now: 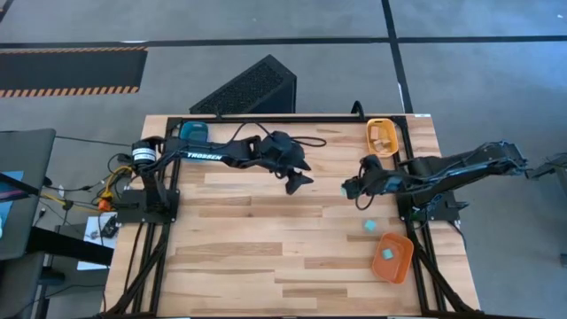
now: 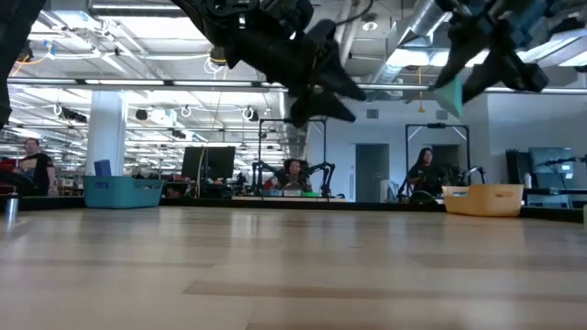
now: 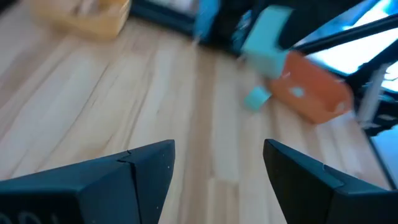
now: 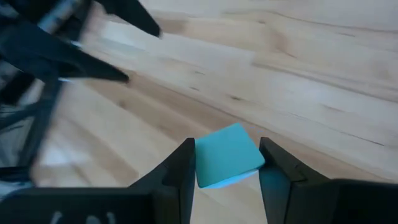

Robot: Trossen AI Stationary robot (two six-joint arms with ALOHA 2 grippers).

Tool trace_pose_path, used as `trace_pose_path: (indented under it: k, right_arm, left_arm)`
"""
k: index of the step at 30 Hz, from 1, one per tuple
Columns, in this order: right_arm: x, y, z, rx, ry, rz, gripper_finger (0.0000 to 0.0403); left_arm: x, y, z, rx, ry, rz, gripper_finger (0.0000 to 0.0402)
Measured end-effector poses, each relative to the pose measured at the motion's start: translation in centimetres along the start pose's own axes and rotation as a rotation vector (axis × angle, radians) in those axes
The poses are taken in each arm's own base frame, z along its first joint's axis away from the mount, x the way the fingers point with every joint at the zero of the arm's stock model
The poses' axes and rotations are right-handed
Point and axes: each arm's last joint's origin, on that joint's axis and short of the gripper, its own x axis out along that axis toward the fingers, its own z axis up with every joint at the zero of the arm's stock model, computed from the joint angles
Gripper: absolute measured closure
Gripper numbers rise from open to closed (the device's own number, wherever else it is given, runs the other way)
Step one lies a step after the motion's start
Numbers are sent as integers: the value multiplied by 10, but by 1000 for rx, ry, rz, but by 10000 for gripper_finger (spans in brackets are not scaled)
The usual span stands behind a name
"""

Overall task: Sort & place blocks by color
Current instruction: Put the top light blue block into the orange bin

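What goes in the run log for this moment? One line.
right pincer: shut on cyan cube, raised | left pincer: open, empty | orange tray: one cyan block inside

The 2 arms are showing as dark, near-black jointed links mounted on black frame rails at the table's sides. The left arm (image 1: 221, 152) is wearing white lettering along its forearm link and a silver-and-black round joint housing at its base, with orange, yellow and black cables bunching beside it. A thin black cable is looping off its wrist. The right arm (image 1: 452, 167) is looking dark with blue patches. The left gripper (image 3: 217, 165) and right gripper (image 4: 227, 163) are each ending in 2 matte black, wedge-shaped fingers.
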Motion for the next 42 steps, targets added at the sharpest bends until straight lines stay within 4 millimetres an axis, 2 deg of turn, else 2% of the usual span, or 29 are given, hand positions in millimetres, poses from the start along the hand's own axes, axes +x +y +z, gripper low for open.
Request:
trace_pose_path:
  k: [4, 9, 14, 24, 29, 36, 42]
  right_arm:
    - [-6, 6, 4, 21, -27, 89, 265]
    - [-11, 12, 8, 36, -69, 170, 263]
    - [-15, 20, 12, 51, -101, 263, 262]
    - [-19, 31, 17, 33, -148, 384, 261]
    - [-20, 32, 17, 34, -150, 392, 260]
    - [-21, 36, 19, 39, -165, 431, 260]
    - [-22, 37, 19, 27, -170, 451, 257]
  left_arm:
    - [2, -13, 10, 130, -109, -93, 171]
    - [2, -38, 20, 381, -264, -228, 171]
    - [2, -60, 25, 564, -395, -246, 171]
    - [1, -73, 31, 587, -507, -86, 160]
    - [0, -79, 32, 639, -544, -68, 125]
    - [0, -86, 32, 730, -578, 48, 66]
    - [-1, -89, 32, 768, -592, 80, 49]
